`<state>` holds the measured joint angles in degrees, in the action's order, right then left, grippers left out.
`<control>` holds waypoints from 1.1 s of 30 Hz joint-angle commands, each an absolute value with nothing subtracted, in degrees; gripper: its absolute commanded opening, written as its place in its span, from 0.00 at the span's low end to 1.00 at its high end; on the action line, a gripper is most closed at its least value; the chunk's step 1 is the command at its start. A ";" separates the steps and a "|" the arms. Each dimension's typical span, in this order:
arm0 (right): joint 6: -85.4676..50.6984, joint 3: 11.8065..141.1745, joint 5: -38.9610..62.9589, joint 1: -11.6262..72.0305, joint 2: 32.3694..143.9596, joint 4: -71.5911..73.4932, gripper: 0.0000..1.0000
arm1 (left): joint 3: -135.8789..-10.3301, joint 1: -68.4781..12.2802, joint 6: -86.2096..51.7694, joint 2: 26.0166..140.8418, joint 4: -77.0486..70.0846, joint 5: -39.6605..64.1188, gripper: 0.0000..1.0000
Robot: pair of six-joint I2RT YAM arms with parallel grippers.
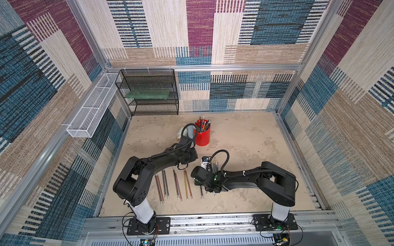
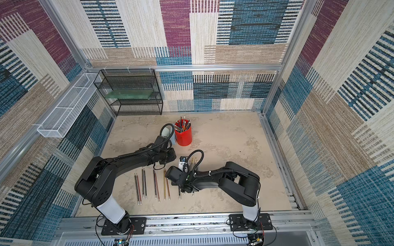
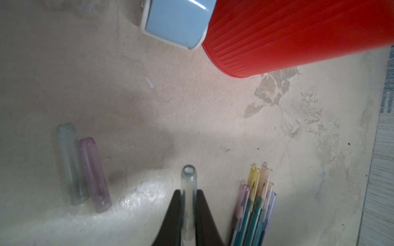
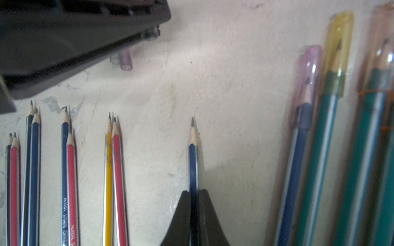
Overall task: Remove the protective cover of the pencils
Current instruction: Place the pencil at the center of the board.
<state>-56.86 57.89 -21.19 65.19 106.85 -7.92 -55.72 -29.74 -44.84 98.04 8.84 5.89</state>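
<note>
The mottled beige surface (image 1: pixel 245 138) is open across its right half and along the back edge, apart from the black mesh shelf (image 1: pixel 149 93) in the back left corner. A red cup (image 1: pixel 202 136) of pencils stands midway toward the back, with a pale blue and white object (image 3: pixel 177 23) just beside it. Eight bare pencils (image 1: pixel 173 187) lie in four pairs near the front edge, left of the middle, points toward the back. A bunch of capped pencils (image 4: pixel 319 127) lies close on the right gripper's side. The left gripper (image 3: pixel 188 191) has its jaws pressed onto a clear cap (image 3: pixel 188 181), whose rounded end sticks out past the fingertips. Two loose caps (image 3: pixel 83 168) lie side by side, touching, on the surface nearby. The right gripper (image 4: pixel 193 191) pinches a blue pencil (image 4: pixel 193 153) whose sharpened point is uncovered. One blue pencil in the row carries white printing along its barrel, too blurred to read.
</note>
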 commanded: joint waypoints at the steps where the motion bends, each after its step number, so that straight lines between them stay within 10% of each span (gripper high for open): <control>1: -56.45 58.56 -20.73 64.88 107.76 -8.00 0.02 | -56.88 -29.68 -43.74 99.06 12.06 3.56 0.00; 12: -55.90 58.89 -19.41 65.08 108.05 -6.94 0.16 | -57.91 -29.71 -43.68 98.56 16.14 -0.21 0.00; 33: -60.47 62.17 -20.54 66.45 110.14 -9.40 0.11 | -58.27 -29.63 -43.40 100.62 16.14 -0.51 0.00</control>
<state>-59.35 62.41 -20.05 66.63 110.34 -7.81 -57.76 -29.74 -44.60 100.22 15.86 0.16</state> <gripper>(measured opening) 0.119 0.130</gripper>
